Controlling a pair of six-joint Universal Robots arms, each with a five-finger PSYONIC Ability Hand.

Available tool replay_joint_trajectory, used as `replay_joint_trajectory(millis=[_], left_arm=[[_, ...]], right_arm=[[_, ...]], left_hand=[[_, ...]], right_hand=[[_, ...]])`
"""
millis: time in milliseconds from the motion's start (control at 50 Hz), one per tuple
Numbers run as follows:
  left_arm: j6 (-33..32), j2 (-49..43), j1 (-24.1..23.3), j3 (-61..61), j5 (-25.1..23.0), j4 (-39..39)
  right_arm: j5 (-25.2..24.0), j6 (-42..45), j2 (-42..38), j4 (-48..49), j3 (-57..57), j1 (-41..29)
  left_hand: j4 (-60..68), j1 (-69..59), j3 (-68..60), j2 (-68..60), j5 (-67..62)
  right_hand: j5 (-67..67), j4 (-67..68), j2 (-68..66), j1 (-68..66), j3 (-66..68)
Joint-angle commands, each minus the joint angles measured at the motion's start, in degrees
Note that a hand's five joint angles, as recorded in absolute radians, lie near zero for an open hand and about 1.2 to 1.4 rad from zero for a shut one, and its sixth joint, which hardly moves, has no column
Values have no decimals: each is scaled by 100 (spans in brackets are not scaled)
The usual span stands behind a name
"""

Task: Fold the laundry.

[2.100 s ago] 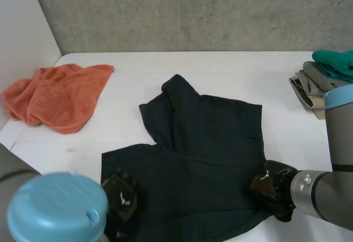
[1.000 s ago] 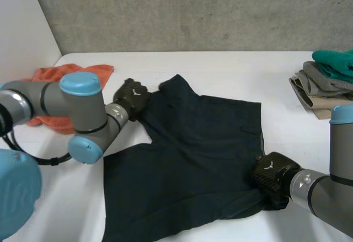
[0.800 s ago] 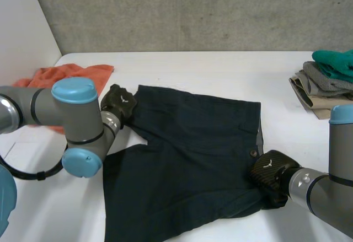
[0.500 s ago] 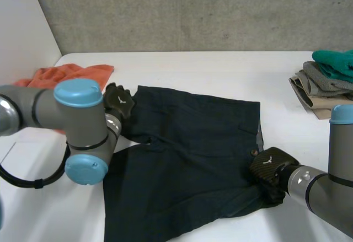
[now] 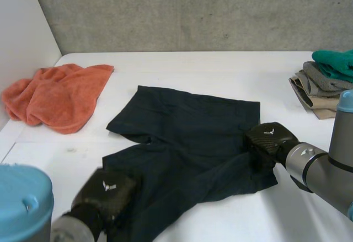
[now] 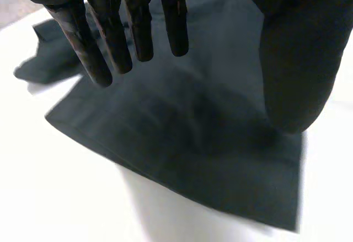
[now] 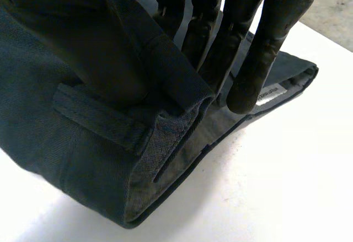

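Dark navy shorts [image 5: 187, 137] lie spread in the middle of the white table [image 5: 220, 68]. My right hand [image 5: 267, 141] is at the shorts' right edge, shut on the waistband. In the right wrist view its thumb and fingers [image 7: 259, 38] pinch a raised fold of the shorts [image 7: 83, 159], with the grey lining showing. My left hand [image 5: 105, 191] is at the near left, over the near leg's hem. In the left wrist view its fingers [image 6: 91, 38] are straight, the thumb is apart, and they hover above the shorts [image 6: 193, 159] with nothing between them.
A crumpled orange towel [image 5: 55, 96] lies at the far left of the table. A stack of folded clothes [image 5: 325, 82] with a green piece on top stands at the right edge. A grey wall runs behind the table.
My left hand let go of the far left leg, which now lies flat, and drew back to the near left with fingers straightened. My right hand moved the waistband slightly up and inward.
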State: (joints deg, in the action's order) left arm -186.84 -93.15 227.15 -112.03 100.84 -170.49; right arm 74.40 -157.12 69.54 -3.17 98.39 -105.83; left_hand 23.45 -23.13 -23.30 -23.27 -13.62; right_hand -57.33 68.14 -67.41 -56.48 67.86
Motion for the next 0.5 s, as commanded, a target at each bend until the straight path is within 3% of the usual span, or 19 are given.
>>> replay_joint_trajectory(millis=[20, 120, 180, 260, 300, 440, 500], left_arm=[[465, -89, -329, -144, 85, 69], [482, -545, -400, -135, 436, -80], [439, -783, -487, -21, 753, -300], [386, -1064, -584, 137, 1008, -511], [307, -1239, -611, 242, 1122, -529], [-203, -1267, -619, 480, 1167, -494], [-624, -1197, -681, 480, 1175, -257]], right_arm=[[-84, -99, -72, 63, 22, 45], [-101, -91, -90, 80, 31, 36], [-101, -82, -81, 80, 40, 36], [-110, -82, -81, 89, 49, 36], [-110, -47, -72, 80, 49, 28], [-127, 67, -2, -25, 58, 62], [-154, 593, 191, -411, 110, 71]], left_hand=[[459, -491, -475, -477, -442], [526, -558, -542, -544, -509], [1347, -1379, -1363, -1365, -1330], [3581, -3613, -3597, -3599, -3564], [5644, -5676, -5660, -5662, -5627], [5655, -5687, -5670, -5673, -5638], [5655, -5687, -5670, -5673, -5638]], right_hand=[[-1267, 1186, -1259, -2352, 1214], [-1267, 1186, -1259, -2352, 1214], [-1267, 1186, -1259, -2352, 1214], [-1267, 1186, -1259, -2352, 1214], [-1267, 1186, -1259, -2352, 1214], [-1267, 1186, -1259, -2352, 1214], [-1267, 1186, -1259, -2352, 1214]])
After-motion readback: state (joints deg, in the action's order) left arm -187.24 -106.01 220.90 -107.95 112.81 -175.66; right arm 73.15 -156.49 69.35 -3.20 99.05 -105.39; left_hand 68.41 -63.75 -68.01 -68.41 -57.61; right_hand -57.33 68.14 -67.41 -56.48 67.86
